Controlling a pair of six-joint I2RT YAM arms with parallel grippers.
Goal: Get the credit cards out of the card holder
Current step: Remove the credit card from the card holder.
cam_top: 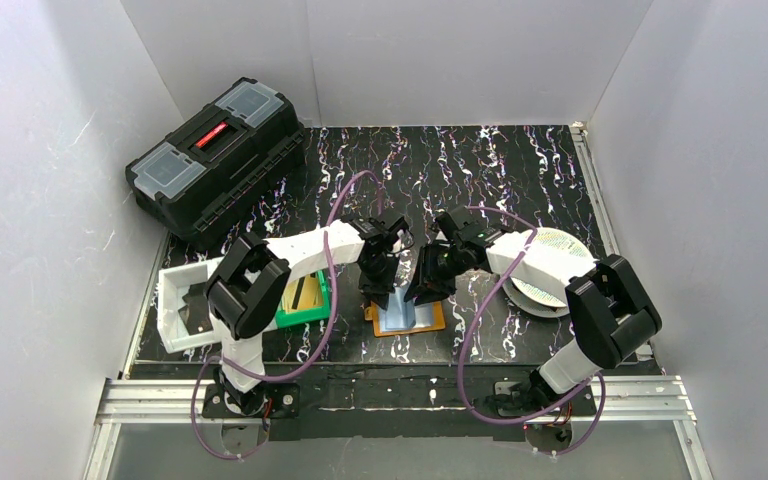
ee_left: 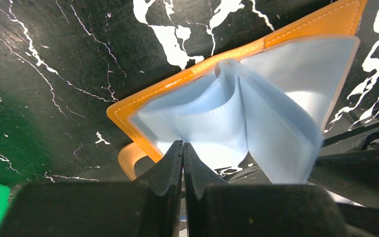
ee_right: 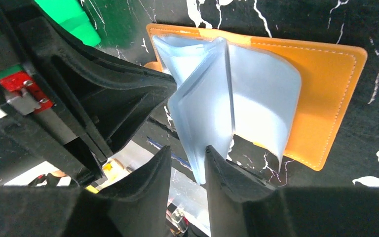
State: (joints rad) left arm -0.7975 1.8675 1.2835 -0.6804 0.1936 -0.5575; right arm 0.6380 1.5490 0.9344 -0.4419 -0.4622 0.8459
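Note:
The orange card holder [cam_top: 433,321] lies open on the black marbled table, its pale clear pocket sleeves [ee_right: 212,94] fanned upward. My left gripper [ee_left: 183,144] is shut, its tips pinched on the edge of one sleeve [ee_left: 202,118]. My right gripper [ee_right: 187,153] stands part open over the far side; a sleeve corner hangs between its fingers and touches the right finger [ee_right: 222,168]. In the top view both grippers [cam_top: 385,285] [cam_top: 426,290] meet over the holder. A gold-yellow credit card [cam_top: 307,291] lies in the green bin [cam_top: 305,318]. I see no card in the sleeves.
A white tray [cam_top: 172,300] sits left of the green bin, behind the left arm. A black toolbox [cam_top: 215,155] stands at the back left. A round white patterned disc [cam_top: 552,262] lies under the right arm. White walls enclose the table.

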